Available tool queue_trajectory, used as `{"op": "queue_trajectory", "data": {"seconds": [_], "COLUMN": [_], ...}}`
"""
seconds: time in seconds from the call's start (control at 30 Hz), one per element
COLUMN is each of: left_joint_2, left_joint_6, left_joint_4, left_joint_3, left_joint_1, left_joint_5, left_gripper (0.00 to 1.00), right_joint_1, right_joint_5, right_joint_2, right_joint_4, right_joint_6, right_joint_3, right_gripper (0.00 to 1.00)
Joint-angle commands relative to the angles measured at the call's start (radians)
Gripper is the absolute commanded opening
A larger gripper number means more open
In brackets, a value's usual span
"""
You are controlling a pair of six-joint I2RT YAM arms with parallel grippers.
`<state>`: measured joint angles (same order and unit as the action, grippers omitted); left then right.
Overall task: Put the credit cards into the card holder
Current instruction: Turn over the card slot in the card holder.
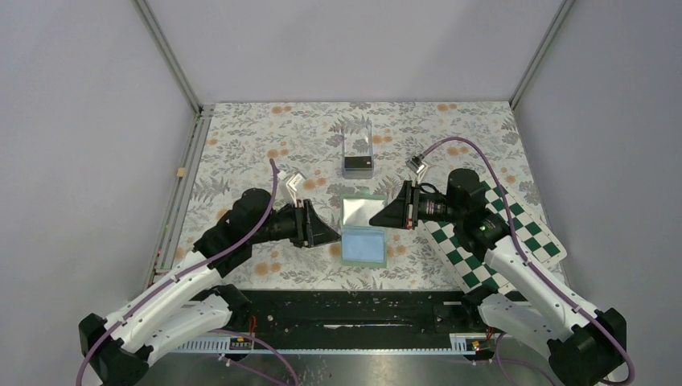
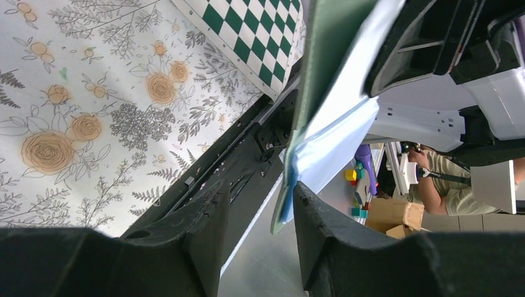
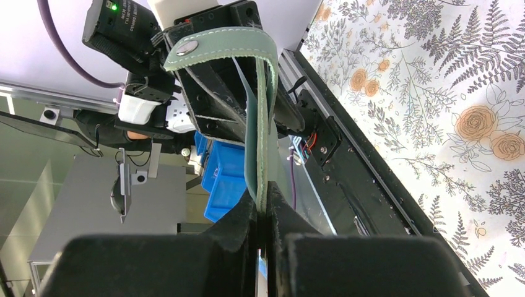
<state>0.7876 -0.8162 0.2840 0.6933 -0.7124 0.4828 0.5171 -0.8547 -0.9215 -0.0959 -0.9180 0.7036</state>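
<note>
No card is in yet, as far as I can see. The credit cards (image 1: 358, 165) look to be the dark stack in the clear acrylic box (image 1: 358, 135) at the far side of the table, well apart from both arms. From above I can't tell how many there are.

The step in hand is preparation: getting the card holder (image 1: 363, 243) opened and steadied. It is spread open between my two grippers over the middle of the table, with its pale blue pockets facing up.

My right gripper (image 3: 263, 201) is clamped on one green leaf of the holder, and the snap tab curls over above the fingers. My left gripper (image 2: 259, 189) has its jaws apart. The holder's opposite edge hangs between them, nearer one finger than the other, and I see no firm pinch there.

I judge the remaining work to be securing that edge, fetching each card from the box and sliding it into a pocket.
</note>
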Motion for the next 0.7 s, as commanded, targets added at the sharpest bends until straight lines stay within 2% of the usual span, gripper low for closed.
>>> {"op": "queue_trajectory", "data": {"seconds": [0.0, 0.33, 0.67], "left_joint_2": [-0.005, 0.012, 0.026], "left_joint_6": [-0.015, -0.026, 0.06], "left_joint_4": [-0.117, -0.168, 0.001], "left_joint_3": [-0.015, -0.017, 0.013], "left_joint_1": [-0.001, -0.013, -0.023], "left_joint_5": [0.054, 0.062, 0.002], "left_gripper": [0.42, 0.4, 0.35], "right_joint_1": [0.007, 0.007, 0.008], "right_joint_5": [-0.006, -0.007, -0.004], "right_joint_2": [-0.005, -0.004, -0.002], "right_joint_4": [-0.043, -0.042, -0.043], "right_joint_6": [-0.008, -0.008, -0.008], "right_joint_3": [0.042, 0.03, 0.028], "right_gripper": [0.0, 0.0, 0.0]}}
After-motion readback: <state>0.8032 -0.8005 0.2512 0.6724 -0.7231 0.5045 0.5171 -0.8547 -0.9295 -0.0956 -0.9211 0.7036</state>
